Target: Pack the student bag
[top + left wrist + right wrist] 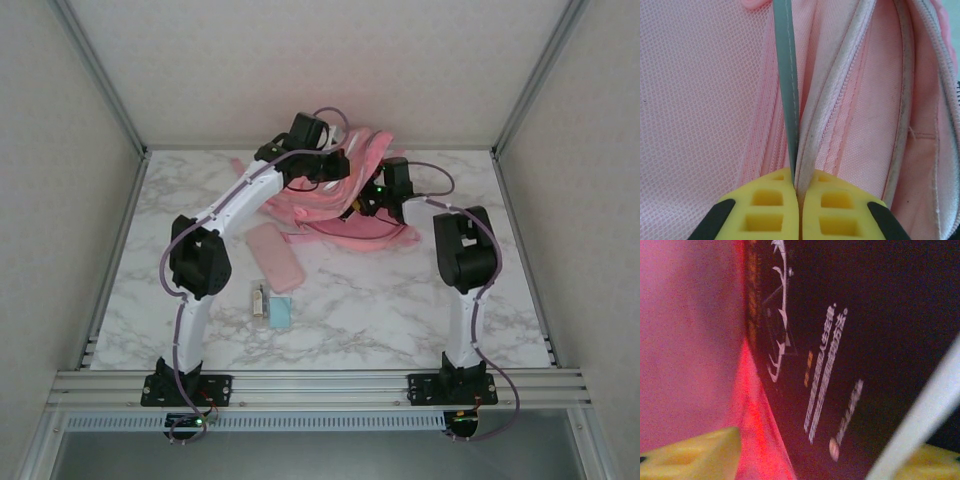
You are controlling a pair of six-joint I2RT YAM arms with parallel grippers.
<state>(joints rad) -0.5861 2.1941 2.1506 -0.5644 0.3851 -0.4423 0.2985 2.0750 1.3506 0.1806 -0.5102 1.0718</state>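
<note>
The student bag [340, 215], pink with loose straps, lies at the back middle of the marble table. My left gripper [333, 165] sits on its top edge. In the left wrist view that gripper [799, 185] is shut on the bag's white piped zipper edge [825, 110] and a grey strip [786, 75], with pink mesh [700, 100] to the left. My right gripper [362, 205] reaches into the bag from the right. Its yellow fingers [700, 452] stand wide apart, open, with pink lining [685, 340] around them. A black flat thing with white print [880, 315] lies just in front of them.
A small flat pink pouch [274, 256] lies on the table [400, 310] in front of the bag. Nearer to me are a light blue item [281, 312] and a small pale one [260, 300]. Enclosure walls stand on both sides and behind.
</note>
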